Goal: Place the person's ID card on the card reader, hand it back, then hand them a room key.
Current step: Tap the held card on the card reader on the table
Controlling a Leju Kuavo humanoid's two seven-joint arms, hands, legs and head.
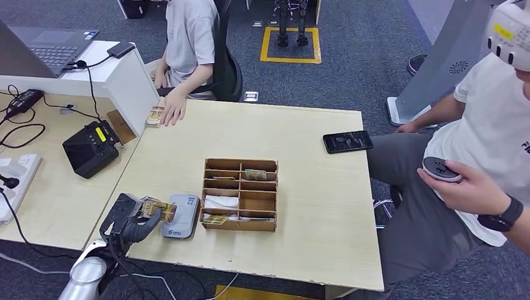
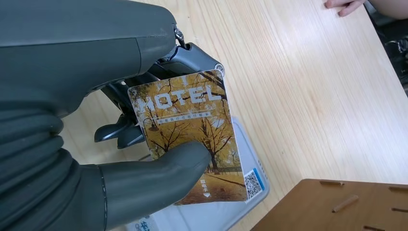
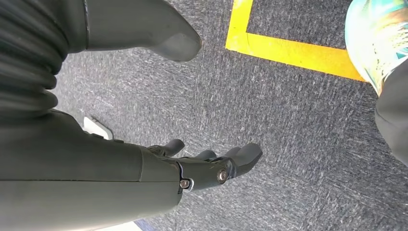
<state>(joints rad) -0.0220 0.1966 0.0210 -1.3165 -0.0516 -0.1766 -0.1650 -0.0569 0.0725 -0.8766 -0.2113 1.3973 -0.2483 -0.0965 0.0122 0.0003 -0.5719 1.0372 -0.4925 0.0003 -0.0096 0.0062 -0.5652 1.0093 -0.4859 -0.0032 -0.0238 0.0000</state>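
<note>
- Golden hotel card (image 2: 190, 139) is pinched in the left hand (image 1: 134, 222), above the grey card reader (image 1: 181, 215).
- Right hand (image 3: 202, 166) hangs empty, fingers apart.
- Next, likely: lower the card flat onto the reader.

Two people (image 1: 187, 44) (image 1: 481, 156) – one laptop (image 1: 53, 44) – one phone (image 1: 347, 141) – one card reader (image 1: 181, 215) – one wooden organizer (image 1: 240, 194)
</note>
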